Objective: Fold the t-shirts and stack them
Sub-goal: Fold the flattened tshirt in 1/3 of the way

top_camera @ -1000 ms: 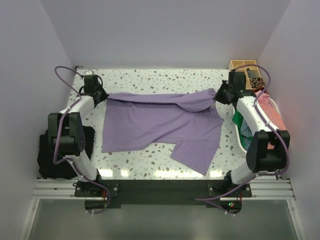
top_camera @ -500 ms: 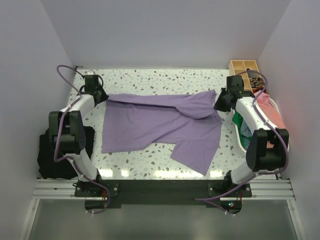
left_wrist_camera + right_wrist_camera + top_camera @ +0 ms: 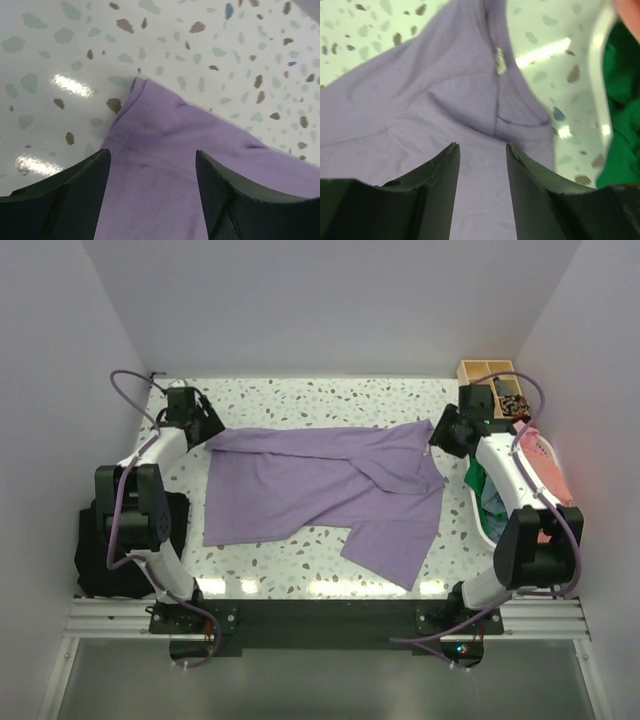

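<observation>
Since the left end effector [image 3: 150,157] and right end effector [image 3: 481,147] hang jaws apart over the far corners of the lavender t-shirt [image 3: 320,485] spread on the surface [image 3: 300,400], both should lift straight, snagging nothing.

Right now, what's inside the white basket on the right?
Green cloth and pink cloth show in the basket; the right arm and those layers hide anything deeper.

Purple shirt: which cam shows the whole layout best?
Top external: the purple shirt shows whole, spread on the table, with its far edge folded over and a flap hanging toward the near right. Left wrist shows only one corner on the tabletop. Right wrist shows only a seamed patch with a tag.
</observation>
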Motion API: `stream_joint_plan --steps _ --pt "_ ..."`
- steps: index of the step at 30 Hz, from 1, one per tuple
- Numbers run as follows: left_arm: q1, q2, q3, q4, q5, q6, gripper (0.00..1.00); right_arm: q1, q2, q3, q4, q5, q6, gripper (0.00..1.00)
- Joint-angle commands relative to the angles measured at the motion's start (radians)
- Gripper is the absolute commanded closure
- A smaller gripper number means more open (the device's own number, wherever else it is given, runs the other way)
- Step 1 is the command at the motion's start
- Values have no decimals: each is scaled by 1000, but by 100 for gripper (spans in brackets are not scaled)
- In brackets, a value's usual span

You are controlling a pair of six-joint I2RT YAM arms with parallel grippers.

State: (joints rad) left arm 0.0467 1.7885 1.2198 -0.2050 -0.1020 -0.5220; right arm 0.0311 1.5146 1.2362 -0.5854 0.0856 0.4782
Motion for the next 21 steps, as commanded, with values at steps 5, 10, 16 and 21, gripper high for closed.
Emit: stream_joint_plan --steps 5,10,16,21 --pt "-16 106 106 225 355 -75 33 1 314 172 229 -265 51 55" --pt "-25 175 51 373 435 -141 35 4 472 261 258 -345 62 56" --pt "-24 241 86 332 391 -107 36 4 555 273 245 -311 53 56" --pt "-19 242 70 355 300 -62 36 4 607 305 116 -178 49 56"
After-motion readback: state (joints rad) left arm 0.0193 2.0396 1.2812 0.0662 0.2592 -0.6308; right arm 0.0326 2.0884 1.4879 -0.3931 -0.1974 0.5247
